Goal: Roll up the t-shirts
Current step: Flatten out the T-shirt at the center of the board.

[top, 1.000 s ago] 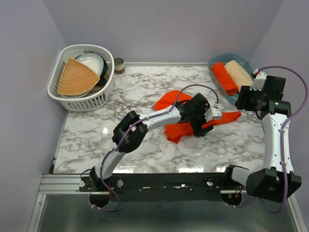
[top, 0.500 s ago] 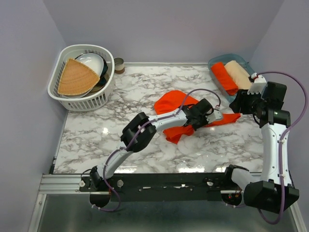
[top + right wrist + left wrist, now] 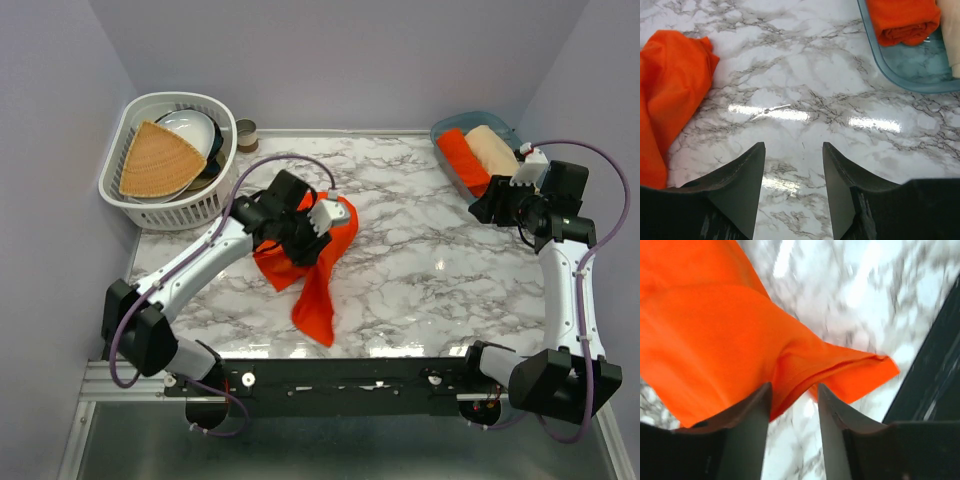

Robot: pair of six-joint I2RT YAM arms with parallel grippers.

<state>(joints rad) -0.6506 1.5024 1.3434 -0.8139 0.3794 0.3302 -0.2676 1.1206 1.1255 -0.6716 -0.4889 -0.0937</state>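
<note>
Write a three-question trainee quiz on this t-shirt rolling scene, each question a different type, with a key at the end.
1. True or false: the right hand is gripping cloth.
2. Fill in: the left hand has just let go of the loose ____.
3. The rolled orange shirt lies: A) in the left hand B) in the blue tray C) under the right hand.
Key: 1 false, it is open and empty. 2 t-shirt. 3 B.

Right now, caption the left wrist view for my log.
A fold of the orange t-shirt lying loose below the left jaws, marble table beyond.
</note>
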